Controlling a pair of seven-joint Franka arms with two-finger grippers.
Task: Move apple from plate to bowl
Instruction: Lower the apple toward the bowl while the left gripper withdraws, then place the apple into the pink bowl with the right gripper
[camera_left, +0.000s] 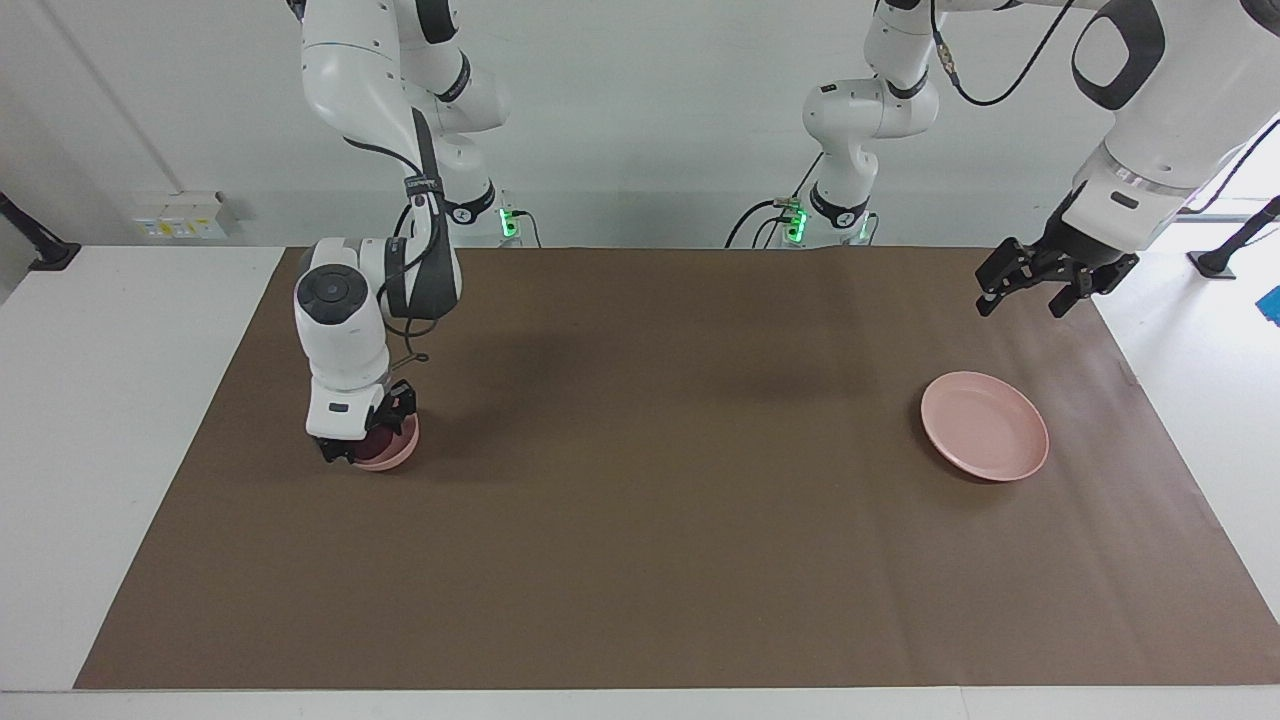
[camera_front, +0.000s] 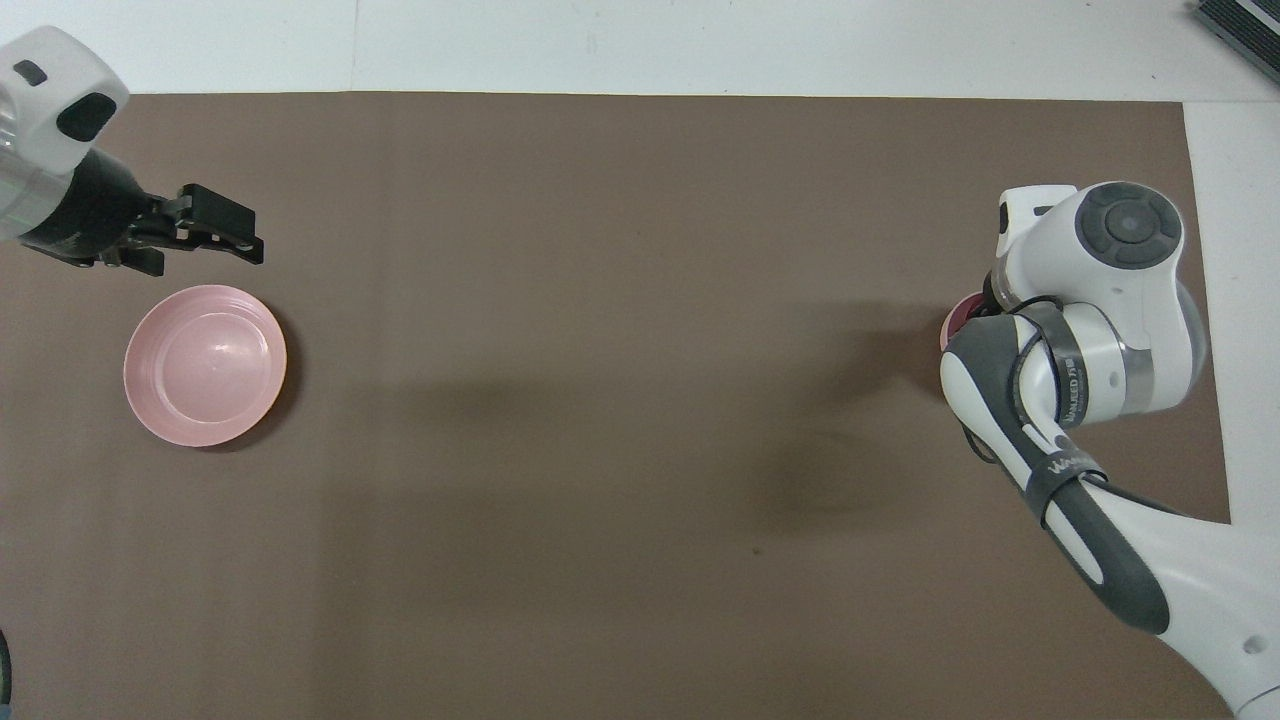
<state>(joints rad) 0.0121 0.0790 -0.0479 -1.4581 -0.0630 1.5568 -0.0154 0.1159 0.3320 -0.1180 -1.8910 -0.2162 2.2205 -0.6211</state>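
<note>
The pale pink plate (camera_left: 985, 427) lies bare toward the left arm's end of the table and also shows in the overhead view (camera_front: 205, 364). The small pink bowl (camera_left: 401, 457) stands toward the right arm's end. My right gripper (camera_left: 368, 430) is lowered into the bowl and hides most of it. A dark red patch of the apple (camera_left: 380, 440) shows inside the bowl under the gripper. From overhead the right arm covers the bowl, and only a sliver of the bowl's rim (camera_front: 946, 332) and of the apple (camera_front: 966, 314) shows. My left gripper (camera_left: 1025, 300) is open and empty, raised over the mat beside the plate.
A brown mat (camera_left: 650, 480) covers the table, with white tabletop around it. Both arm bases (camera_left: 840, 215) stand at the robots' edge of the mat. A dark object (camera_front: 1240, 20) lies at the table's corner, farther from the robots than the bowl.
</note>
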